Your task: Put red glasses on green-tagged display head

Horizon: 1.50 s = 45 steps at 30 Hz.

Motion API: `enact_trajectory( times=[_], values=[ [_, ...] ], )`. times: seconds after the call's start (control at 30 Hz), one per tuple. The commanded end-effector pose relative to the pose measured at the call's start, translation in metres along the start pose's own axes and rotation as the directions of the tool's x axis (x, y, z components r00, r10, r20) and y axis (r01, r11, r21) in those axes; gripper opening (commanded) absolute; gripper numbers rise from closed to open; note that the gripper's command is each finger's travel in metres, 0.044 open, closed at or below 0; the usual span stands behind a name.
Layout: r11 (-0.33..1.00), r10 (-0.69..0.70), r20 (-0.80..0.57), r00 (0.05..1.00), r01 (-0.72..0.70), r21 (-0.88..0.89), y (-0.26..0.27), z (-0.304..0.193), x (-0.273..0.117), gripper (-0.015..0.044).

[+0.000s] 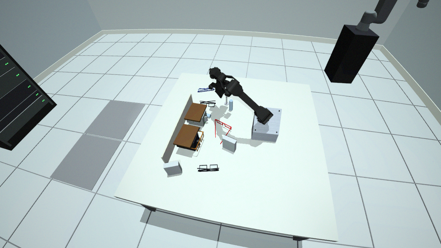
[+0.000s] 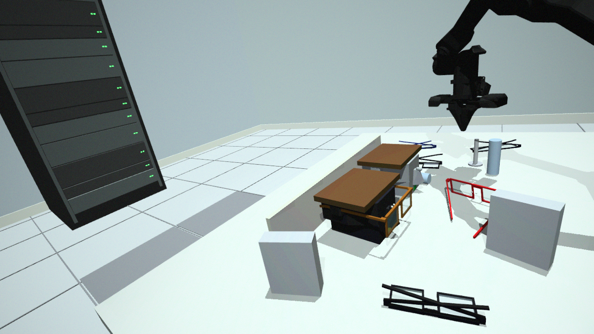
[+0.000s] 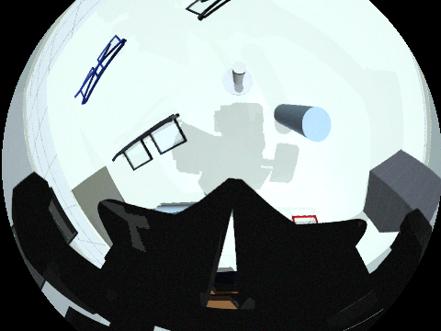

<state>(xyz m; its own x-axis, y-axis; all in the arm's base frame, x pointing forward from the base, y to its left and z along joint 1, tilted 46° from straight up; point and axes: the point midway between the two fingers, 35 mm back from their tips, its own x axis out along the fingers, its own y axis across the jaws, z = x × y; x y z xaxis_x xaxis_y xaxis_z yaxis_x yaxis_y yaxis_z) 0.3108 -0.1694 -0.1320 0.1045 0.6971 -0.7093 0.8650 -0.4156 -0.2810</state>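
Observation:
My gripper (image 1: 220, 96) (image 2: 463, 128) (image 3: 234, 184) is shut and empty, pointing down above the table beyond the heads. The red glasses (image 1: 215, 129) (image 2: 449, 201) (image 3: 304, 216) stand on the table with temples open; a grey block hides part of them in the exterior view. The pale head (image 2: 409, 176) (image 1: 195, 111) has a green tag (image 2: 415, 187) low at its front and a brown board (image 2: 390, 154) on top; its face is partly hidden. The other head (image 2: 352, 226) (image 1: 186, 135) is dark and wears orange glasses (image 2: 361, 214) under its own brown board (image 2: 357, 186).
A light blue cylinder (image 1: 208, 115) (image 2: 426, 178) lies at the pale head's front. Another cylinder (image 1: 231, 105) (image 2: 493, 157) (image 3: 316, 124) stands upright beside a thin post (image 2: 475, 151) (image 3: 238, 69). Grey blocks (image 1: 229, 144) (image 1: 173, 168) flank the workspace. Black and blue folded glasses lie around; a low wall backs the heads.

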Motion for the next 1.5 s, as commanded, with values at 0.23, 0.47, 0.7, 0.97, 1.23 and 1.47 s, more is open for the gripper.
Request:
enact_trajectory(
  times=[0.23,0.47,0.7,0.97,1.23,1.47],
  values=[
    [1.0,0.012,0.002,1.0,-0.012,-0.005,-0.003,-0.001,-0.009,0.0131],
    [1.0,0.012,0.002,1.0,-0.012,-0.005,-0.003,-0.001,-0.009,0.02],
    [1.0,0.012,0.002,1.0,-0.012,-0.005,-0.003,-0.001,-0.009,0.02],
    [1.0,0.002,0.011,1.0,-0.002,-0.007,-0.067,0.036,-0.013,0.0016],
    [1.0,-0.005,0.01,1.0,0.005,-0.009,-0.098,0.046,-0.011,0.0],
    [1.0,-0.005,0.01,1.0,0.005,-0.009,-0.098,0.046,-0.01,0.0]
  ],
)
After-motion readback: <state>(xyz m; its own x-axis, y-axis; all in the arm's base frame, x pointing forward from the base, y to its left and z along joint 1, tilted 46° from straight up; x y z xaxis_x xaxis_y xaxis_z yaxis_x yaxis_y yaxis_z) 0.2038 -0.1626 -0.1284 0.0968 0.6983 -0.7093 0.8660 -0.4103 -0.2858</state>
